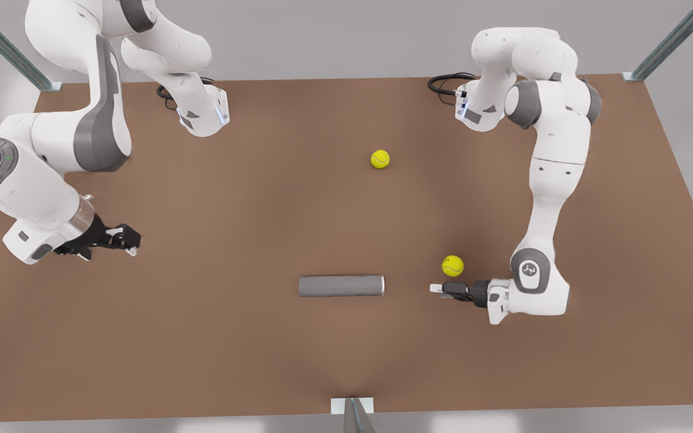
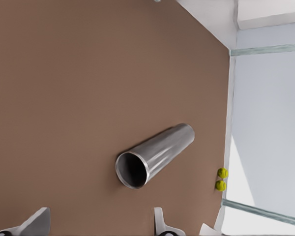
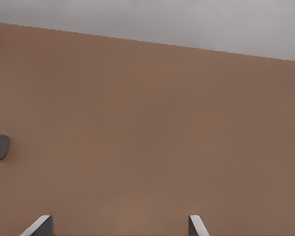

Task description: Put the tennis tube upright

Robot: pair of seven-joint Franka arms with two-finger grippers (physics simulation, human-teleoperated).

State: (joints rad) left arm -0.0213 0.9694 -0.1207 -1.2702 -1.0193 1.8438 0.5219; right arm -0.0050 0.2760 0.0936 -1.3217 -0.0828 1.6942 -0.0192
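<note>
The brown table (image 1: 232, 361) carries everything, with the two arms based along its far side. The left arm reaches down on the front view's right so that the left gripper (image 1: 435, 289) lies low and level, just off the silvery-rimmed end of the tennis tube (image 1: 340, 286) and aimed along it. Its fingers are spread apart and hold nothing, probably lined up to take the tube by its mouth. The right arm waits on the front view's left, with the right gripper (image 1: 132, 240) well apart from the tube, also released and empty. The tube lies flat on its side near the middle of the table toward the front edge. It is a shiny silver cylinder whose open mouth (image 2: 132, 170) faces the left wrist camera, and the right wrist view shows its other end as a flat grey face. It is not yet upright. One tennis ball (image 1: 452, 265) sits beside the left gripper, and another ball (image 1: 380, 159) lies farther back.
</note>
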